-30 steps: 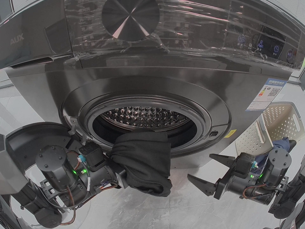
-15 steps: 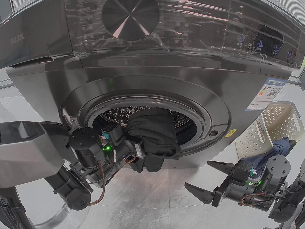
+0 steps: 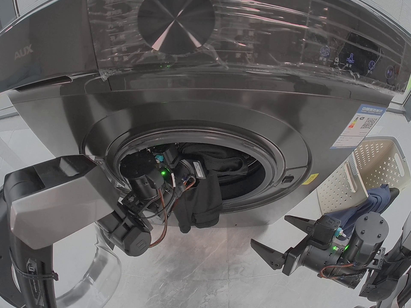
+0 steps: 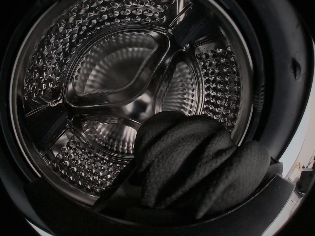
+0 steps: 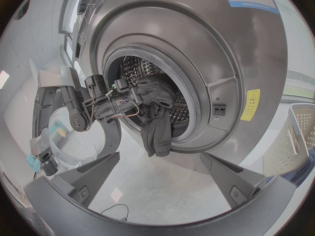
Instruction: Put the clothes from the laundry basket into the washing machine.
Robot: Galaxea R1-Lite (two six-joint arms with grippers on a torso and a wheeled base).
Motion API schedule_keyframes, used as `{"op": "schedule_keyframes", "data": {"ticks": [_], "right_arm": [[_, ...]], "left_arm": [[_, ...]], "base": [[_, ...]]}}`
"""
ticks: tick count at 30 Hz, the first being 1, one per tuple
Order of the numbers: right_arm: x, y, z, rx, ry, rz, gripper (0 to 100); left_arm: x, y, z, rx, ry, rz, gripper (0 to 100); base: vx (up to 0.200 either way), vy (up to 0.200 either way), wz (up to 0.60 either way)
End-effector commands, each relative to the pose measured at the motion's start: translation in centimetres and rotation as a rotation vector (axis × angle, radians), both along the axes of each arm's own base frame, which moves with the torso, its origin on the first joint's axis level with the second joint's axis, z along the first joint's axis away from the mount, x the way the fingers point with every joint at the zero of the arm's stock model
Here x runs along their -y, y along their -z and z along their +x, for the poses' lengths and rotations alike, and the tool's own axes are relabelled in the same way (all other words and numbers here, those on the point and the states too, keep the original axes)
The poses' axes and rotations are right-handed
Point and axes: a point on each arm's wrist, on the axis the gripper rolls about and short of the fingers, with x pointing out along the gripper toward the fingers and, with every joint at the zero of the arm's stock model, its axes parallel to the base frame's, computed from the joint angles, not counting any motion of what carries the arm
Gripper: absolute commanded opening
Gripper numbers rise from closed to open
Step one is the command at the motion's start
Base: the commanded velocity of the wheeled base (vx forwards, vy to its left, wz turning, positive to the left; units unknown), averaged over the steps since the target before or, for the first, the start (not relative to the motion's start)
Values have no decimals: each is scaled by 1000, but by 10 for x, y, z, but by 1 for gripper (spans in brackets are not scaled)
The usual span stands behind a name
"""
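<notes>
While the left gripper grips the black garment in the washing machine mouth, the right gripper just hangs, fingers splayed wide.

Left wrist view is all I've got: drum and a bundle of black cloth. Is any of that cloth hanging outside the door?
Observer: Yes. In the head view, part of the black garment hangs down over the door rim, outside the drum.
Operator: Where's the right gripper?
Observer: The right gripper is open and empty, low in front of the washing machine, apart from the garment.
Operator: Anything left in the basket?
Observer: A blue cloth lies in the laundry basket.
</notes>
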Motion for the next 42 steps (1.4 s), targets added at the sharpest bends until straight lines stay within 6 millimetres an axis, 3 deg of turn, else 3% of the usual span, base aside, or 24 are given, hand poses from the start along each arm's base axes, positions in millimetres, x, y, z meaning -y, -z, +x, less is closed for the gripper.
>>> {"op": "schedule_keyframes", "data": {"ticks": [1,6,12,22,30,31,36,42], "right_arm": [[-4,2,0,-7,-4,2,100],[-6,2,-1,-8,-16,3,100],[-5,2,-1,-7,-16,5,100],[-6,5,-1,-17,-20,-3,100],[-5,5,0,-18,-25,-1,100],[-5,5,0,-18,-25,-1,100],[-5,4,0,-17,-26,0,100],[-6,4,-1,-17,-29,1,100]], "left_arm": [[7,19,25,1,-37,-5,0],[14,18,46,29,-72,-30,0],[7,12,71,9,-114,-19,0],[17,6,99,-8,-126,-12,0],[15,5,101,-5,-142,-20,0],[15,5,101,-8,-142,-19,100],[18,7,96,-30,-138,-18,100],[17,24,81,-162,-135,65,100]], "base": [[0,0,0],[0,0,0],[0,0,0],[0,0,0],[0,0,0],[0,0,0],[0,0,0],[0,0,0]]}}
